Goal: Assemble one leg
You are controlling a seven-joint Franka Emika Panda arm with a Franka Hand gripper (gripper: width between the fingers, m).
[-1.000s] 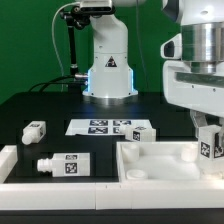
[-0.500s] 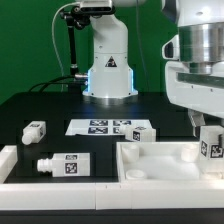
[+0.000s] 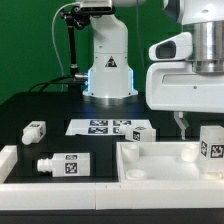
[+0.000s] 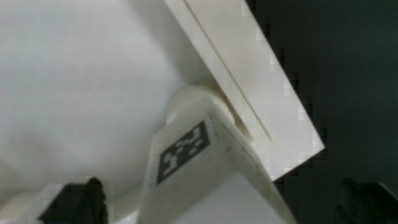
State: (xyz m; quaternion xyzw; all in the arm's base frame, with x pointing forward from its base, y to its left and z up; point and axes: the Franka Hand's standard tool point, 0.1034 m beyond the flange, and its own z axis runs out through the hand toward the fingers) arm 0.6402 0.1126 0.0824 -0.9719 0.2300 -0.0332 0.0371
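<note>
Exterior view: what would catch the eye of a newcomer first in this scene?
The big white gripper fills the exterior view's right, hanging open just above a white leg with a black-and-white tag, which stands upright at the right end of the wide white panel. In the middle at the back, the arm's base glows blue. Three more tagged white blocks lie loose on the dark table.

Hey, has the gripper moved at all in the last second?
Yes. Against the marker board, the gripper now reaches farther toward the exterior view's left; one finger hangs clear on that side of the leg, which it was clasping before.
</note>
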